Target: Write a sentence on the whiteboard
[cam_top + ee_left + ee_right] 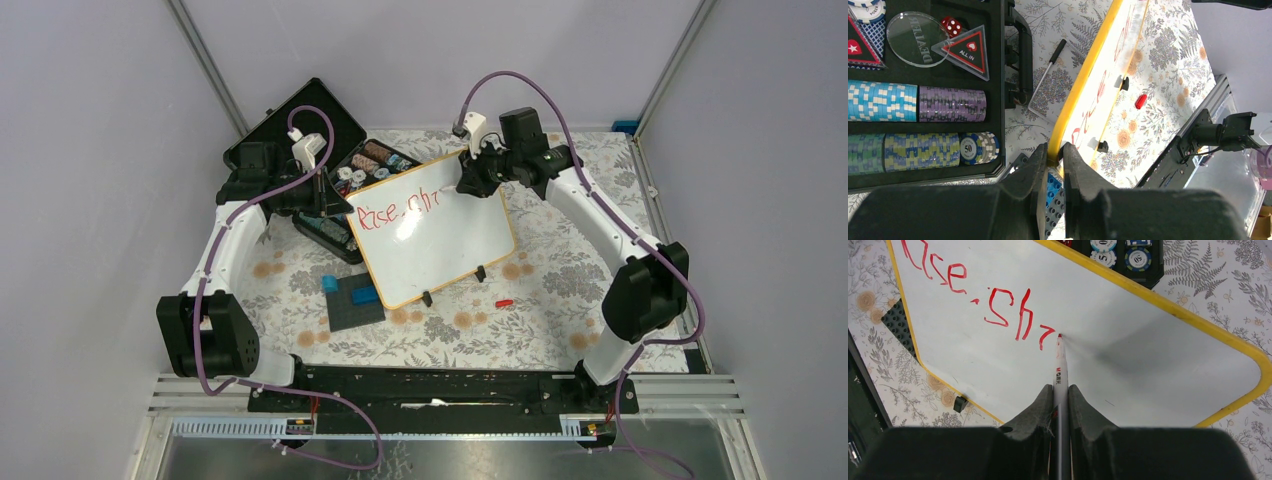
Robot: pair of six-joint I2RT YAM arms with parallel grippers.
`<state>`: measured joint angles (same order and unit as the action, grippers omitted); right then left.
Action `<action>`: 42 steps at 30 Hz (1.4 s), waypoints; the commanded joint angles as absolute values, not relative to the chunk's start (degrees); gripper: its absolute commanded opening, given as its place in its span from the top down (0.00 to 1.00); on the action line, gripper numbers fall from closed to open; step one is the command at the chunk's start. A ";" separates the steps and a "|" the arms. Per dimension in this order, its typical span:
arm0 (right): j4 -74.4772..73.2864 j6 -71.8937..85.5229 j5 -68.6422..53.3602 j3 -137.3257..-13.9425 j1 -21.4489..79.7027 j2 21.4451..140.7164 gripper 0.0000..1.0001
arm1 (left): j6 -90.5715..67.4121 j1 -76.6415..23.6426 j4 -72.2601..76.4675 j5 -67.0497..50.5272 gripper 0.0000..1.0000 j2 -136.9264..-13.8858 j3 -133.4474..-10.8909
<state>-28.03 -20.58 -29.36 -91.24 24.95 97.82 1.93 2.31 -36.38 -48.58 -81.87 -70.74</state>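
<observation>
Words in red, the sentence [973,300] so far, run along the top of the whiteboard [432,232]: "Rise, Sh" and one fresh hooked stroke. The board sits askew in the middle of the tabletop [560,290] with its two black feet [427,298] toward the arms. I can't tell how steeply it leans. A chip case [300,150] lies just behind its left corner, and a dark plate [352,300] with blue blocks [365,295] sits by the near-left corner. A red cap [504,302] lies near the feet.

The right pincer [1061,389] is closed tight on a marker [1060,367], gripping the barrel partway up. The tip touches the board just right of the last stroke. The left pincer [1054,150] is nipped onto the yellowish frame [1073,100] at the board's left edge, right beside the first letter.

From where I stand the board looks light and stiff, with a slick face. On such small feet it would likely skate or rock under the pen's push. The frame seems the right place to hold it, since it gives a lip to bite on and keeps metal off the ink, which I'd expect to smear while wet. The marker is slim and smooth, so pressed hard it could slide back or twist in the grip, and a light touch should serve better. Most of the sentence, I judge, is yet to be written.
</observation>
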 commanded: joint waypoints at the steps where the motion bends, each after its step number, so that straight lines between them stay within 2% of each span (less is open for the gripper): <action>1: -27.62 -21.40 -28.92 -91.62 24.57 97.84 1.00 | 4.13 1.24 -36.04 -46.96 1.00 -81.57 -71.89; 15: -26.87 -21.18 -29.73 -87.32 24.60 95.59 1.00 | 4.02 1.23 -36.04 -46.94 1.00 -81.32 -71.83; 42: -26.97 -21.25 -27.16 -93.87 24.23 99.24 1.00 | 4.23 1.24 -36.04 -46.61 1.00 -81.39 -71.63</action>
